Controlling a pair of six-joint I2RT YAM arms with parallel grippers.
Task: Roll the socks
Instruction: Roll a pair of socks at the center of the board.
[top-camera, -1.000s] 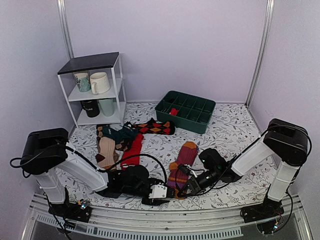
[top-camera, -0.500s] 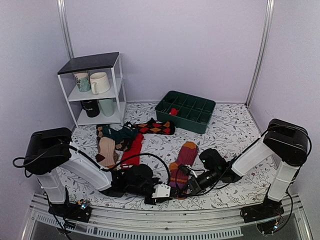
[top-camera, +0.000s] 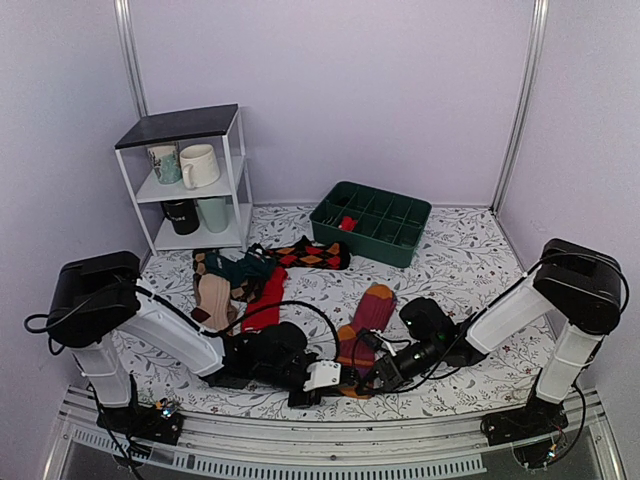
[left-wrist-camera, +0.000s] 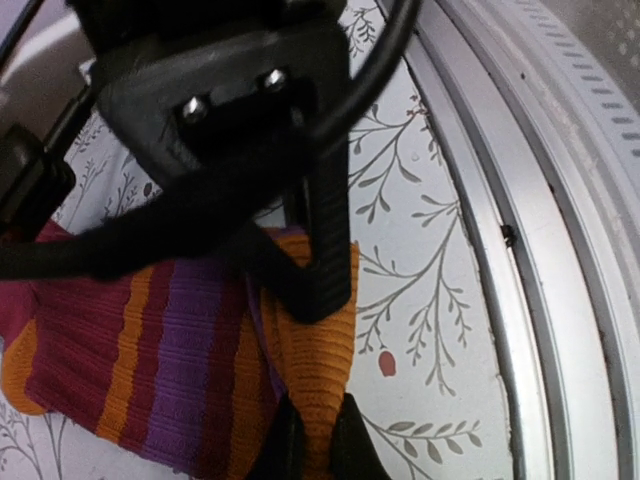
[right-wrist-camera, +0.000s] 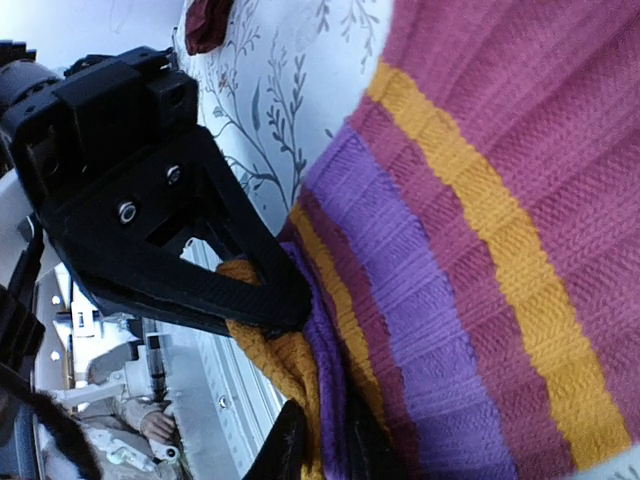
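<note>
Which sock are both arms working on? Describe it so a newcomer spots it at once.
On the floral table, look at the near edge between the arms. The maroon sock lies there, cuff pinched by the left pincer and right pincer. Unlike the sock pile by the shelf, it has an orange toe and purple-orange stripes.
</note>
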